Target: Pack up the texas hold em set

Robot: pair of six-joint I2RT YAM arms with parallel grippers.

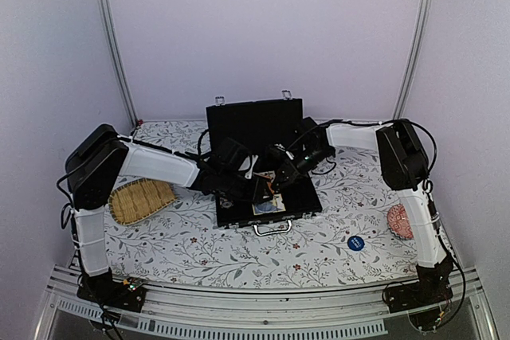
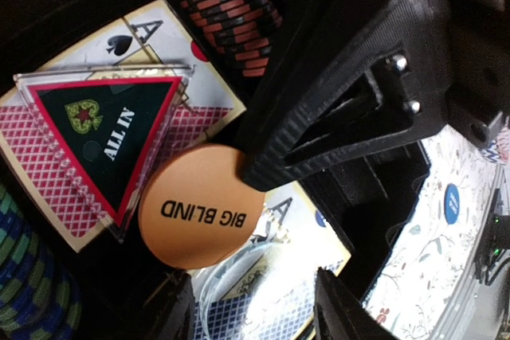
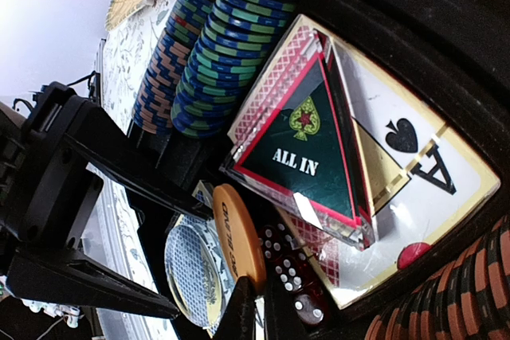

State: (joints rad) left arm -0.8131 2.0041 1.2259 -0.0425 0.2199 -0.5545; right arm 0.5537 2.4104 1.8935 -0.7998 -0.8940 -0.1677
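Note:
The black case (image 1: 247, 121) lies open mid-table with its lid upright. Inside it are blue-green chips (image 3: 219, 53), red-black chips (image 2: 239, 17), a red card deck (image 2: 171, 113) under a triangular "ALL IN" marker (image 3: 307, 145), a blue card deck (image 2: 275, 288) with a clear disc (image 3: 191, 264) on it, and red dice (image 3: 291, 276). My right gripper (image 3: 259, 312) is shut on the lower edge of the orange "BIG BLIND" disc (image 2: 195, 209), which stands on edge beside the dice. My left gripper (image 2: 255, 304) is open and empty over the blue deck.
A woven straw tray (image 1: 139, 201) lies left of the case, under the left arm. A red patterned bowl (image 1: 398, 220) sits at the right edge. A small blue disc (image 1: 356, 243) lies on the floral cloth in front of the right arm. Both arms cross over the case.

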